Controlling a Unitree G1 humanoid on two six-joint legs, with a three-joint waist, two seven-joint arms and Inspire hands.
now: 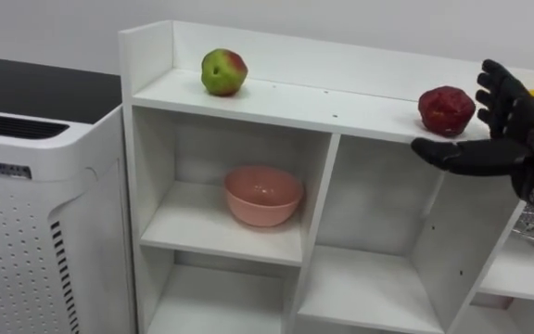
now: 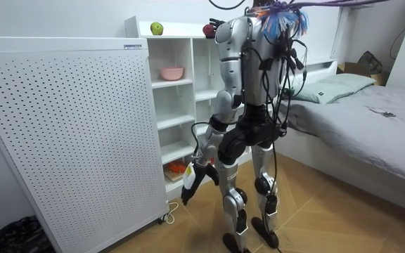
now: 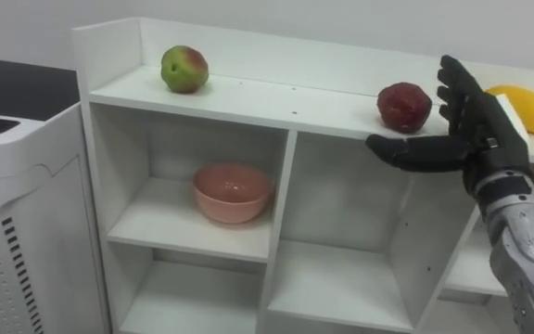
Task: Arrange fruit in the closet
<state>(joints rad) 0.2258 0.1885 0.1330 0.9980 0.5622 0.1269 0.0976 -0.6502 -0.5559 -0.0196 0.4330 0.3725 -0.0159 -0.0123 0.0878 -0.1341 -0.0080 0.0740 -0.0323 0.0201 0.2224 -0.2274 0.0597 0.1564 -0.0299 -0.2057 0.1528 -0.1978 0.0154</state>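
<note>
From where I stand, nothing written can be made out. The white purifier (image 1: 26, 223) next to the shelf (image 1: 248, 97) has a small dark label (image 1: 0, 169) along the top of its perforated front, but the print on it is too small to read.

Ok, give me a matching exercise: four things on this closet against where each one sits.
Things:
1. green-red apple
2. dark red fruit
3. pink bowl
4. yellow fruit

Places:
A. upper left compartment, under the closet top
B. closet top, left end
C. closet top, just left of the open right hand
D. closet top, partly hidden behind the right hand

Pairs: 1-B, 2-C, 3-A, 4-D
</note>
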